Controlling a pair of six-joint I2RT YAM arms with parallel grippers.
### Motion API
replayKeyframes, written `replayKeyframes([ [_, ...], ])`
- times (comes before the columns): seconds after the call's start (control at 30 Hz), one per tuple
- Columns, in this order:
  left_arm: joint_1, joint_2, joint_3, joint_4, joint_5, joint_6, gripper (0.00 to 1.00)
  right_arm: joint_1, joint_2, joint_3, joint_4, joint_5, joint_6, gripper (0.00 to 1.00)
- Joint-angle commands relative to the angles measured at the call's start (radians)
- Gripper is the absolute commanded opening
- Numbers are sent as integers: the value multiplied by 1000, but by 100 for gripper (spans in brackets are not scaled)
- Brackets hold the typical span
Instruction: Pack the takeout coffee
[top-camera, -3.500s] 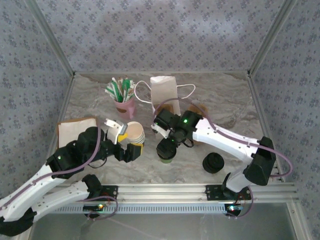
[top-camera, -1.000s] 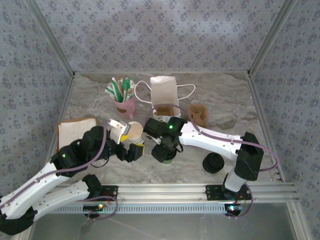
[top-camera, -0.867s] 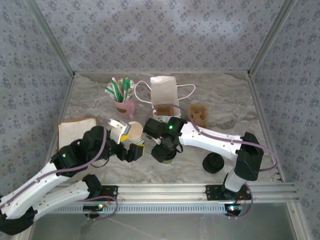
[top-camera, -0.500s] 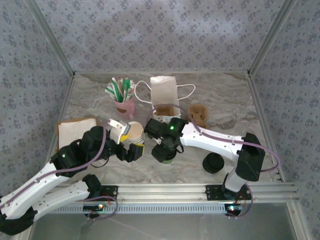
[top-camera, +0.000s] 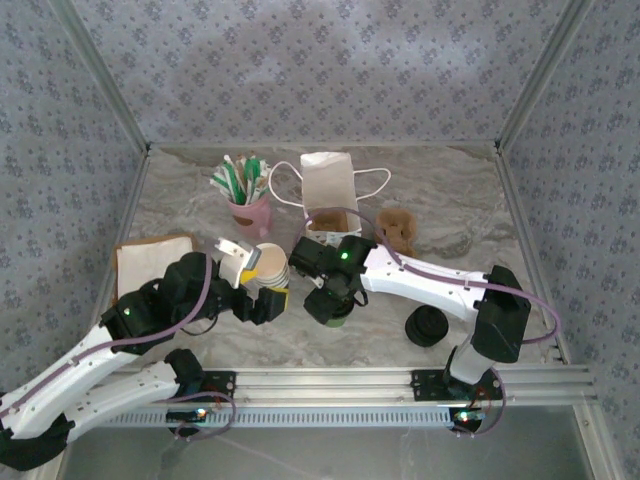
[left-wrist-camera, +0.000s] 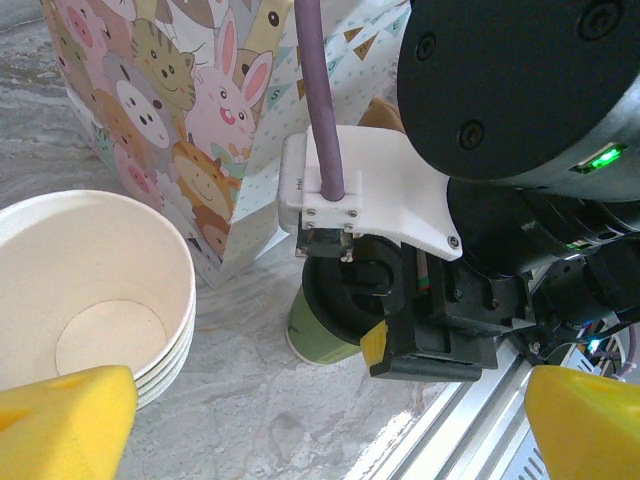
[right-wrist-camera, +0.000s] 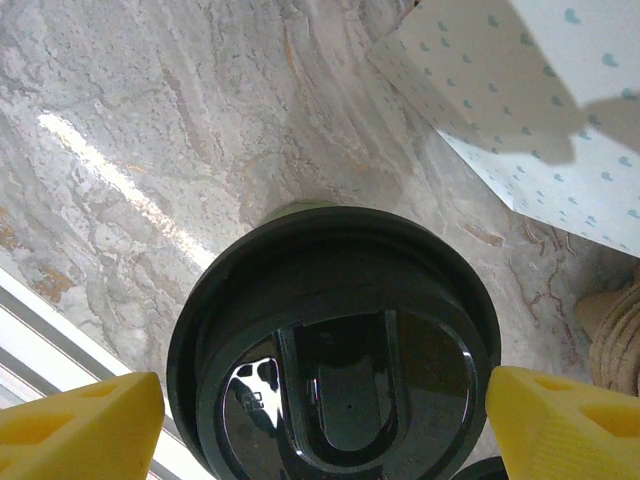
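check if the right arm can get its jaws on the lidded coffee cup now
Probably yes. The right arm hangs over the small olive paper cup with the round black plastic lid, its open jaws flanking the lid, nothing between them. The dotted paper bag stands beside, apart.

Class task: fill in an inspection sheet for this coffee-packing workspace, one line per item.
Surface: marbled table, no spills seen.
Job's things: lidded takeout coffee upright beside paper bag.
Clutter: lidless cup stack, lid stack, pink stirrer cup, white napkins, cardboard holder.
Grippers: left tool open by the cup stack; right tool straddles the takeout coffee, contact unclear.
Cables: purple cables along both arms.
Surroundings: patterned walls, metal frame.
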Motion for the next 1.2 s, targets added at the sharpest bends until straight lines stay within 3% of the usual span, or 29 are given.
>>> replayKeyframes([
  [0.0,0,6,5,25,8,10,99,9,-16,-4,-46,15,14,86],
  [0.33,-1,15,12,26,8,13,100,19,-46,22,-51,23,14,87],
  [0.7,0,29,16,32,12,16,99,16,-17,-23,-6,-55,5,91],
  [1.17,0,24,9,31,10,14,99,-10,-6,-27,15,-52,2,85],
])
